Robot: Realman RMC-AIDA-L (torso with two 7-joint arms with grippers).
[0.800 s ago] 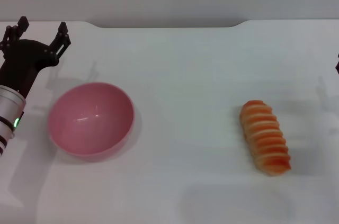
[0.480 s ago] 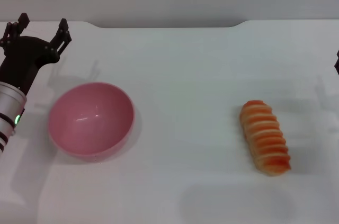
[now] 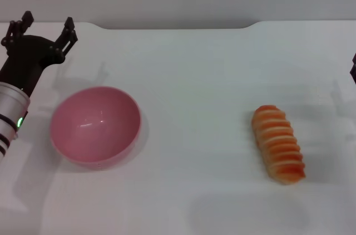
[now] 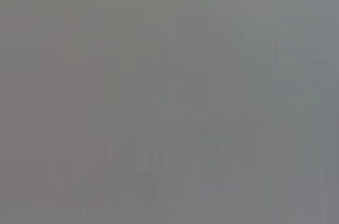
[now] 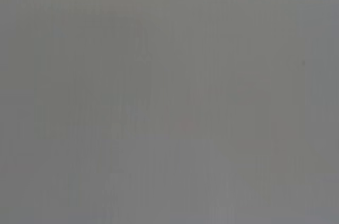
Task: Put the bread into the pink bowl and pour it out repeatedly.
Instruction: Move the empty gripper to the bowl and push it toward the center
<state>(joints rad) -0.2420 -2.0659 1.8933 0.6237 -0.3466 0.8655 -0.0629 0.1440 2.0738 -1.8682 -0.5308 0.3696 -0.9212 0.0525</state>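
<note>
A broad white flat table is filling the head view, running back to a pale grey wall. On its left side the round, glossy pink plastic bowl is sitting upright with its mouth open upward and nothing inside it. Just beyond and to the left of the bowl, the black left gripper is hovering at the far left of the table on its silver-cuffed arm, its two fingers standing spread wide apart and gripping nothing. The elongated ridged bread, golden-tan with an orange glaze and pale cross stripes, is lying on the right side of the table, well apart from the bowl. Only a dark sliver of the right gripper is peeking in at the right edge, so whether its fingers are apart or together cannot be told. Both wrist views are showing only blank grey.
</note>
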